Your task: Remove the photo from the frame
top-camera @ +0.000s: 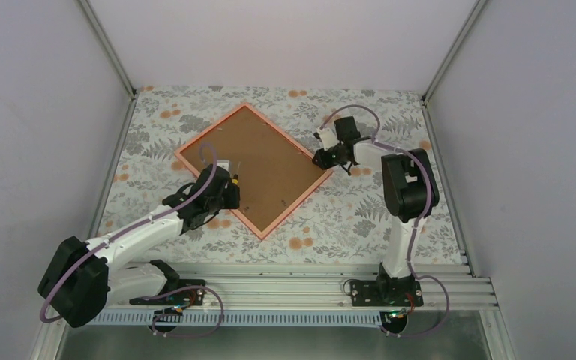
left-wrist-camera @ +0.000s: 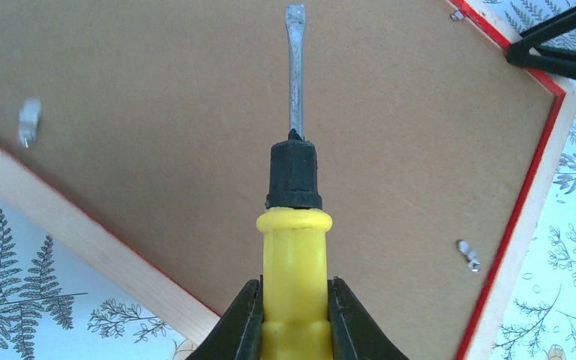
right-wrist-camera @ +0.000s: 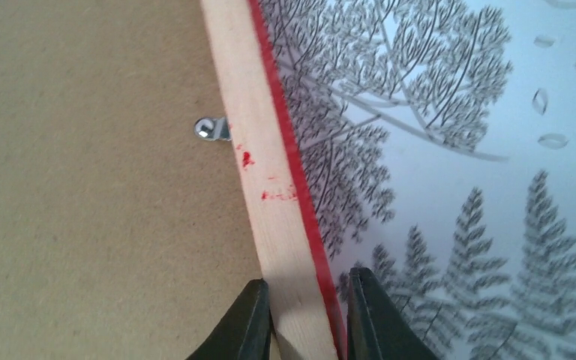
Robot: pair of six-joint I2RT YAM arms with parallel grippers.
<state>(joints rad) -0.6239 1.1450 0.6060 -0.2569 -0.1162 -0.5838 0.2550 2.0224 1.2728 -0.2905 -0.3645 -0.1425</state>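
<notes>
Fern-print tablecloth (top-camera: 345,225), bright-red rectangular frame (top-camera: 294,208) face down at centre, brown board (left-wrist-camera: 157,112) up. Left gripper (left-wrist-camera: 294,315) clamped on yellow-handled screwdriver (left-wrist-camera: 294,240) over 8 o'clock edge; right gripper (right-wrist-camera: 307,315) pinching rim at 3 o'clock corner.

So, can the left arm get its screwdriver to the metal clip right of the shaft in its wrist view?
Probably yes. The left gripper holds the screwdriver over bare backing board, with nothing between blade and that clip. The right gripper grips the frame by its rail elsewhere.
</notes>
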